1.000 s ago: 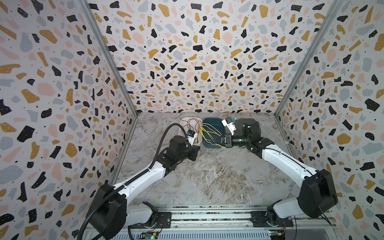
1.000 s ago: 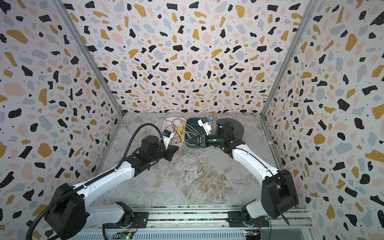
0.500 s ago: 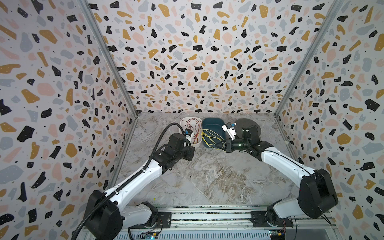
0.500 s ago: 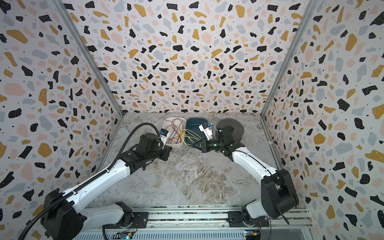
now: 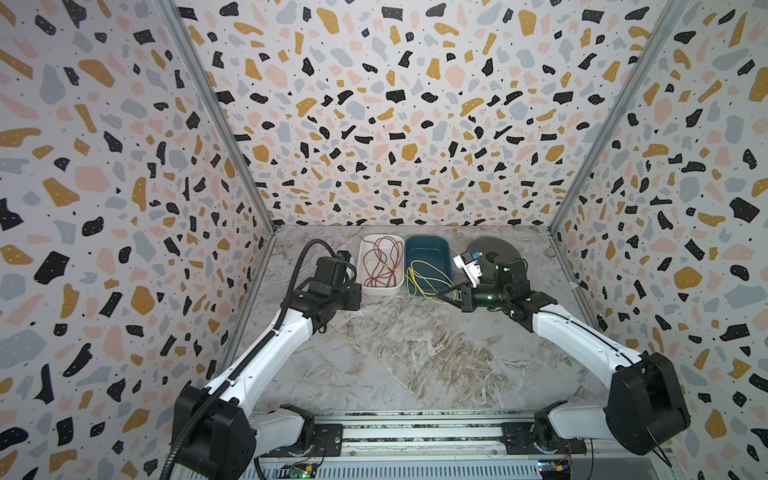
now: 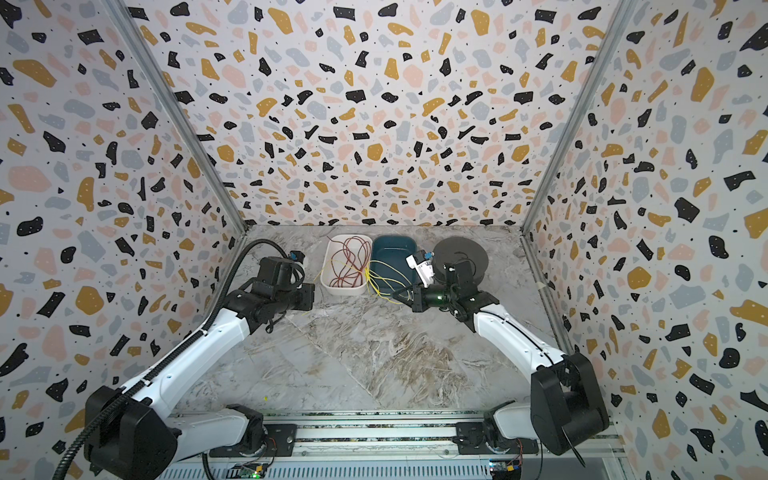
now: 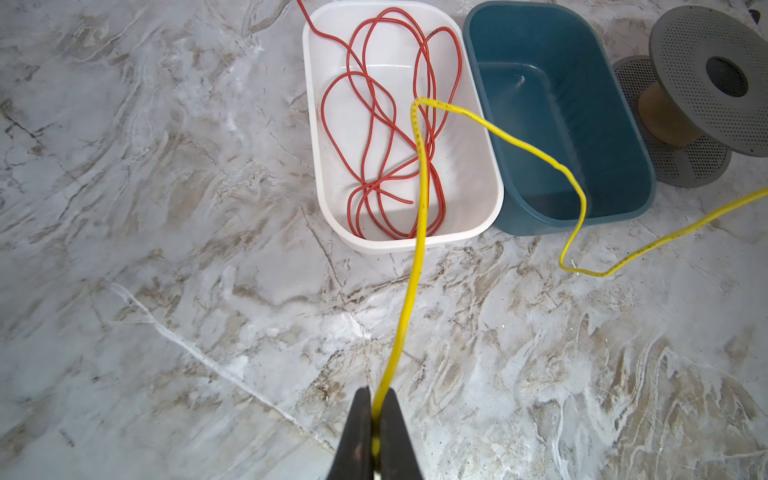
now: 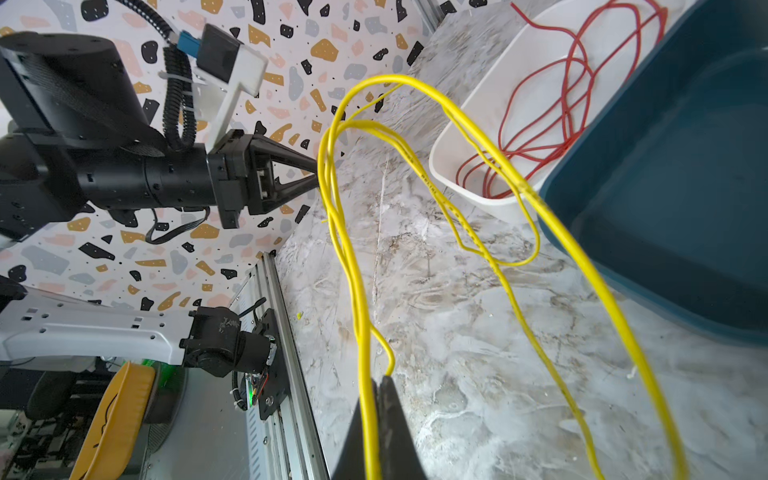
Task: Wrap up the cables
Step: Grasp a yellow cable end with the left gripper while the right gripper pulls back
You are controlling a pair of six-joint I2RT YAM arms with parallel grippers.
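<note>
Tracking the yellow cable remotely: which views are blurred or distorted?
Left wrist view: sharp, evenly lit, yellow cable crisp. Right wrist view: cable strands nearest the lens and the blue bin are soft. Both top views: evenly lit, wide-angle stretch at the edges, cable hair-thin.

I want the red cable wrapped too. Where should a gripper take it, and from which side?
Probably from above: the walls of the white tray block a sideways approach to the loops inside. Pinch the red cable at its free end, which sticks out over the tray's far left rim, clear of the crossed loops.
</note>
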